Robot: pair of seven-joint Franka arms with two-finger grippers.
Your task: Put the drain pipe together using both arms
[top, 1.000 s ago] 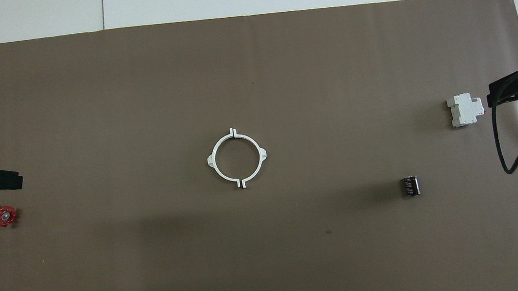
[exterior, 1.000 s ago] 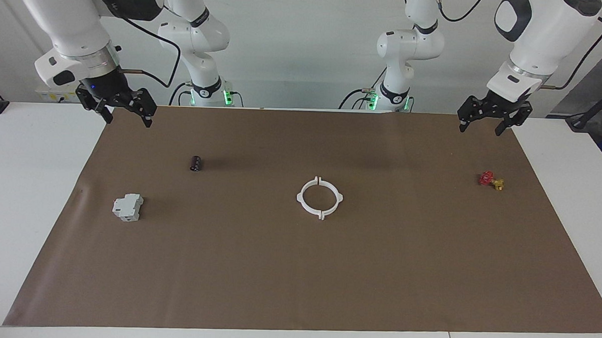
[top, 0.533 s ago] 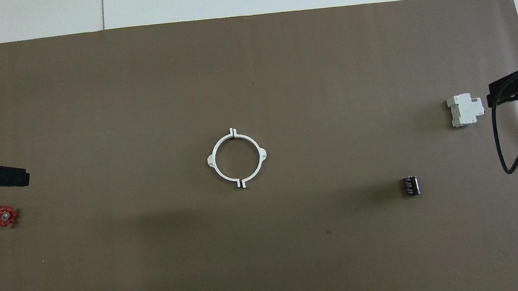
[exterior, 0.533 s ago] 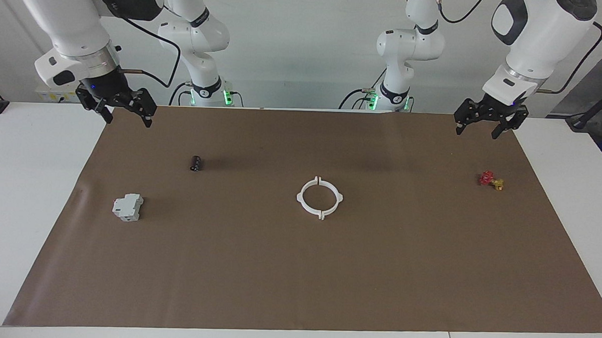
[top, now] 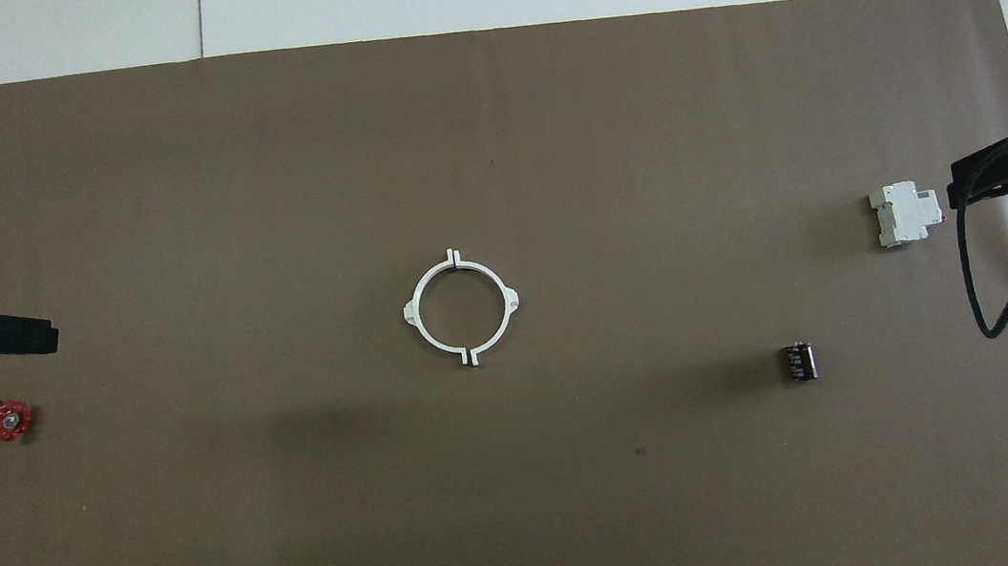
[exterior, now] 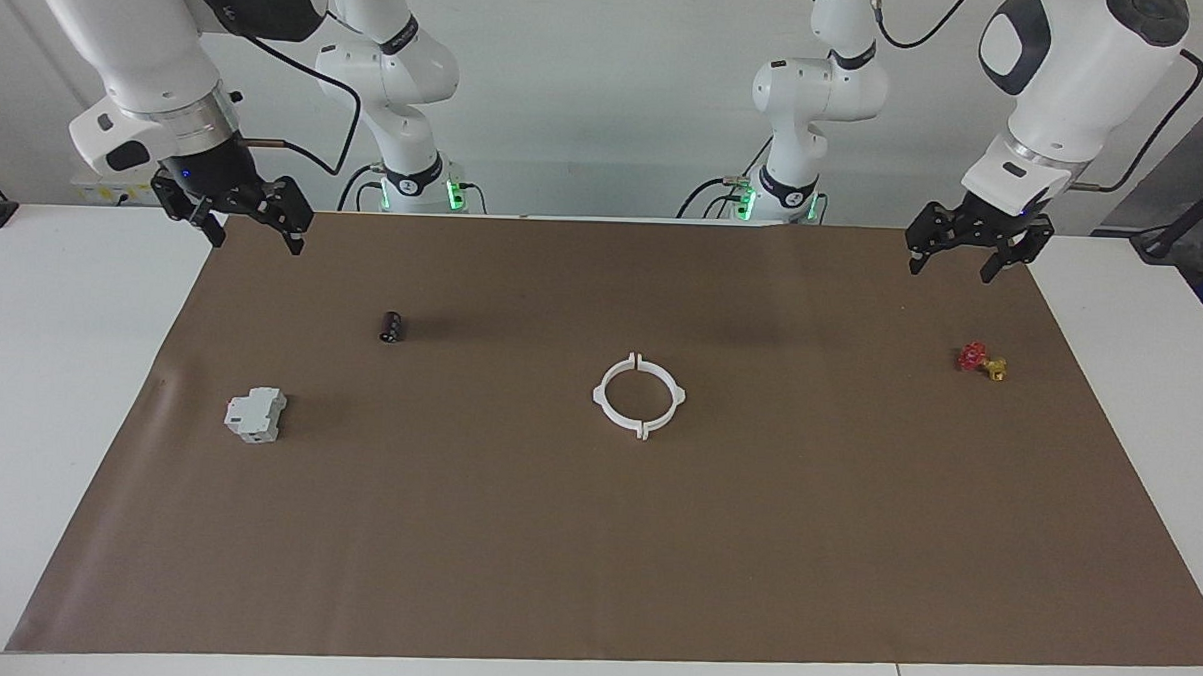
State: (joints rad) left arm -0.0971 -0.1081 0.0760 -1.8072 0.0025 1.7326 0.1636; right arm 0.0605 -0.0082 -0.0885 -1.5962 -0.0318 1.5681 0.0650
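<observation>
Ring [exterior: 638, 396] mid-mat, seams along near-far axis | left tool [exterior: 971, 244], right tool [exterior: 233, 217] both apart, empty, roughly equidistant at opposite mat ends

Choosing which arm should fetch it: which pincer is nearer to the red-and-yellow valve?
Left. The left pincer hangs open above the mat's edge just beyond the valve from the robot's bases; the right pincer hangs open at the opposite end.
</observation>
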